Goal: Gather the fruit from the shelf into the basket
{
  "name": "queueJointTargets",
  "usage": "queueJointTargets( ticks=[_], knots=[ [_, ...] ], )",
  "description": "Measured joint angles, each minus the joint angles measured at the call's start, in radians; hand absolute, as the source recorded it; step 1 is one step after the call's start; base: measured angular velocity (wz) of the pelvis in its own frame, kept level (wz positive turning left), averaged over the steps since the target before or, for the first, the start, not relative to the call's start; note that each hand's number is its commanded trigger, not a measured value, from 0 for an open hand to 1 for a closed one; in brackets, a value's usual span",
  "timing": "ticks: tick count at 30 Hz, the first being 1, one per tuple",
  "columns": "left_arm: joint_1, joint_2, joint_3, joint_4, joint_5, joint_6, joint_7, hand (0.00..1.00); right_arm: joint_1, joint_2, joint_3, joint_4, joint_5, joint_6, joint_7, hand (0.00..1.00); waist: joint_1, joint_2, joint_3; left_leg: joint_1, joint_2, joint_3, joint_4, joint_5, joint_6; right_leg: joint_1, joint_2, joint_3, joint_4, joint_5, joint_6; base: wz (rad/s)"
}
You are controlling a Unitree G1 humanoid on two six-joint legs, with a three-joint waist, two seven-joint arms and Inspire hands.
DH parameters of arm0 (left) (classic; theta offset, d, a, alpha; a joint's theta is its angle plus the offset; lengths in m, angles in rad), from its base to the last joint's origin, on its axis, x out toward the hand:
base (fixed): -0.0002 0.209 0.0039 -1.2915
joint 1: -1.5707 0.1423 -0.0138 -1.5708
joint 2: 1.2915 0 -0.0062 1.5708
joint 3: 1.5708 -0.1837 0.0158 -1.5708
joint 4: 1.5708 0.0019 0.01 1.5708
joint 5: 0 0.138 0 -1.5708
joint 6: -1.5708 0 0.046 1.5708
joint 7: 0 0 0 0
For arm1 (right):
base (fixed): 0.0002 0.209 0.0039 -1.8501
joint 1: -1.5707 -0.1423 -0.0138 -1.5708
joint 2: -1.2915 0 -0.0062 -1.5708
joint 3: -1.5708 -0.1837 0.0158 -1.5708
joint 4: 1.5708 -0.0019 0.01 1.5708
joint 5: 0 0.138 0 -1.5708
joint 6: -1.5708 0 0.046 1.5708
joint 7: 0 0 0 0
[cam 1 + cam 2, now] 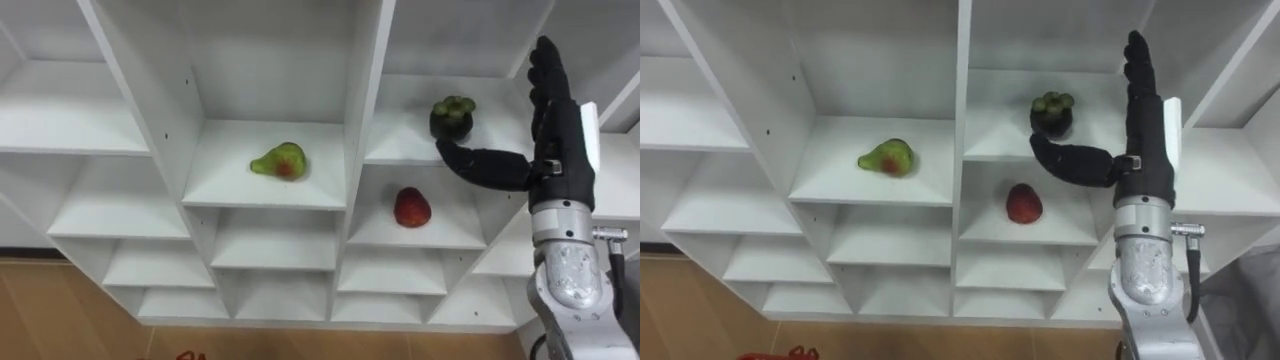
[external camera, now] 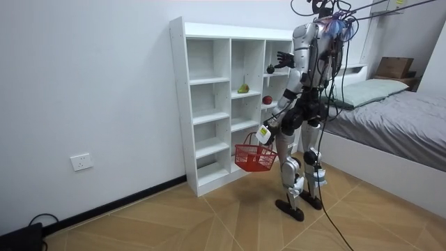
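Right hand [image 1: 560, 130] is up by the mangosteen [image 1: 452, 117], fingers [image 1: 546, 70] straight and open, so next it probably needs to wrap around the fruit.

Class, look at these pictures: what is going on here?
The robot stands at a white shelf unit. Its right hand is raised, open, beside a dark mangosteen on an upper shelf, not closed on it. A pear and a red fruit lie on other shelves. Its left hand carries a red basket at its side.
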Motion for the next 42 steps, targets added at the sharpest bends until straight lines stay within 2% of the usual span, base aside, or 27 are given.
queueJointTargets(
  ticks=[9, 14, 16, 22, 33, 42],
  knots=[
    [-0.010, 0.000, -0.001, -0.004, 0.001, 0.014, -0.001, 1.00, -0.002, 0.000, -0.001, 0.039, 0.006, 0.001, 0.004, 0.00, 0.001, -0.002, -0.0002, -0.001, -0.004, -0.023, 0.000, 0.010, -0.001, 0.006, -0.003, -0.016, 0.001, 0.000, -0.001, 0.07],
    [-0.007, -0.002, -0.002, -0.022, 0.001, 0.014, -0.001, 1.00, -0.011, 0.000, 0.000, 0.105, 0.031, 0.007, 0.015, 0.00, 0.025, -0.001, 0.0006, -0.001, -0.004, -0.023, 0.000, 0.012, -0.002, 0.006, -0.003, -0.019, 0.002, 0.002, -0.003, 0.00],
    [-0.004, -0.003, -0.001, -0.031, 0.000, 0.014, -0.009, 1.00, -0.026, 0.000, 0.002, 0.129, 0.039, 0.023, 0.015, 0.00, 0.030, 0.002, 0.0021, -0.001, -0.004, -0.023, 0.000, 0.012, -0.001, 0.006, -0.003, -0.020, 0.002, 0.002, -0.004, 0.00],
    [-0.001, -0.005, 0.000, -0.055, 0.002, 0.023, -0.022, 1.00, -0.043, 0.000, 0.003, 0.136, 0.039, 0.023, 0.012, 0.00, 0.049, 0.006, 0.0038, -0.002, -0.004, -0.025, -0.004, 0.013, -0.002, 0.005, -0.003, -0.024, 0.002, 0.003, -0.004, 0.00],
    [-0.002, -0.009, 0.001, -0.069, 0.003, 0.024, -0.023, 1.00, -0.123, 0.000, 0.003, 0.192, 0.027, 0.023, 0.015, 0.00, 0.049, 0.006, 0.0044, -0.003, -0.005, -0.035, -0.003, 0.014, -0.002, 0.003, -0.006, -0.046, -0.001, 0.003, -0.004, 0.02],
    [0.000, -0.011, 0.020, -0.070, 0.006, 0.051, -0.035, 1.00, -0.137, 0.000, 0.002, 0.216, 0.031, 0.044, 0.015, 0.00, 0.048, 0.006, 0.0000, -0.013, -0.007, -0.043, 0.005, 0.015, -0.001, 0.004, -0.007, -0.052, 0.000, 0.003, -0.004, 0.01]
  ],
)
